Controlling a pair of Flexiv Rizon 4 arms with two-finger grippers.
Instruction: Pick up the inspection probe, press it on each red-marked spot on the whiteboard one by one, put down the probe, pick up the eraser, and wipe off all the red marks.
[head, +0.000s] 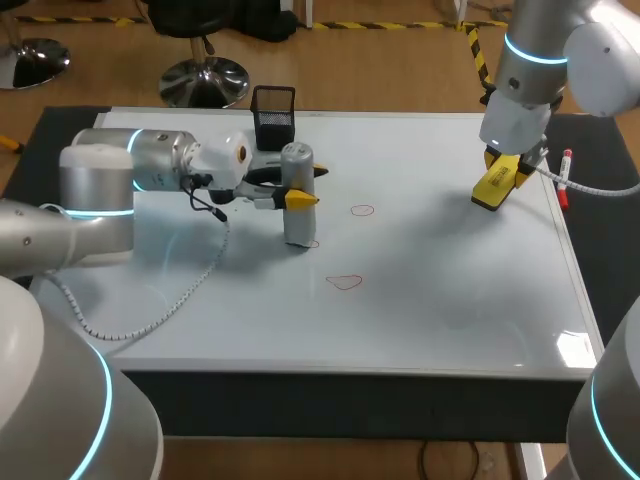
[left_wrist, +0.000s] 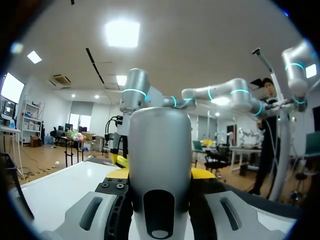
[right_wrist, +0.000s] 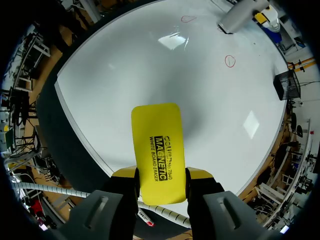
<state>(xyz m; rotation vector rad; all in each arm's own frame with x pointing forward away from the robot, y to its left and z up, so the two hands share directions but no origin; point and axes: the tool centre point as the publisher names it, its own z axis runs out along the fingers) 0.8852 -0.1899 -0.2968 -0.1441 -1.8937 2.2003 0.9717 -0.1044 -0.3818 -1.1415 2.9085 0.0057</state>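
Head view: the left tool (head: 305, 186) is clamped on the upright probe (head: 298, 226) at centre-left. At upper right, the right tool (head: 512, 165) clamps the eraser (head: 490, 190).

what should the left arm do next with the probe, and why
Probably lift the probe slightly and carry it to a bare red mark. The left gripper holds it upright, its base down on the whiteboard at a small red mark; a second bare mark lies nearby.

left fingers (head: 302, 199) on probe (head: 297, 160), eraser (head: 494, 186) above whiteboard (head: 450, 300)
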